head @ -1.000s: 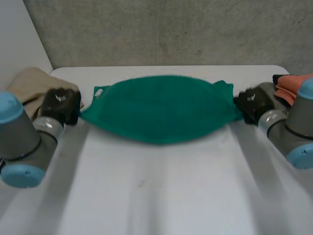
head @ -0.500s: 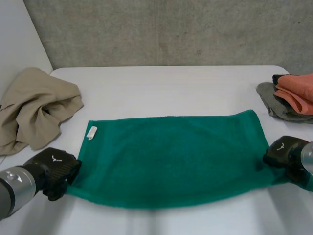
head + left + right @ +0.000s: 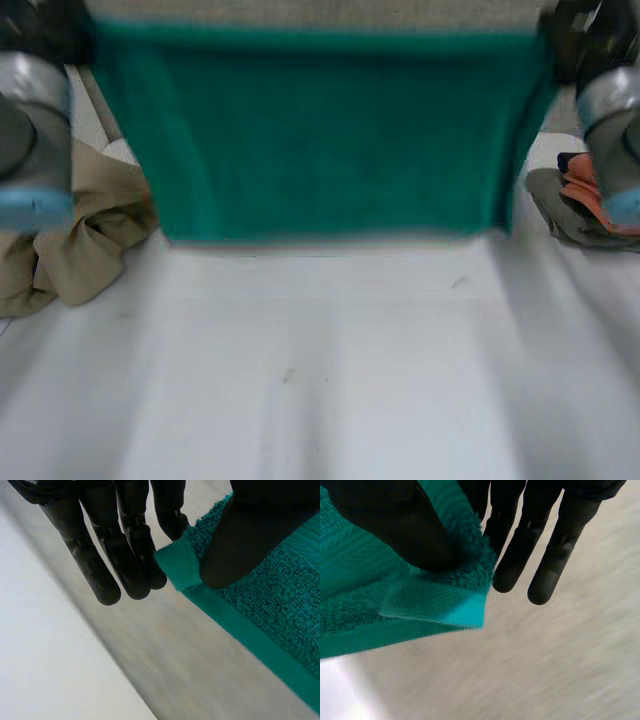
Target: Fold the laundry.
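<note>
The white desk (image 3: 320,380) lies below me, and the green towel (image 3: 320,130) hangs over its far half as a flat sheet, stretched left to right between my two arms; I cannot tell whether its lower edge clears the desk. A crumpled beige cloth (image 3: 70,250) sits at the left edge, and an orange cloth (image 3: 580,180) on a grey cloth (image 3: 560,215) at the right. I judge the towel light, soft and limp. Its thick terry pile should not slip, but it will sag anywhere I am not holding it, so the hemmed corners are the places to grip. My left hand (image 3: 245,535) has the top left corner (image 3: 179,564) pinched between thumb and one finger, with the other fingers (image 3: 95,565) straight beside the hem and off the cloth. My right hand (image 3: 400,525) clamps the top right corner (image 3: 450,607) under its thumb, two fingers hanging free beside it.
</note>
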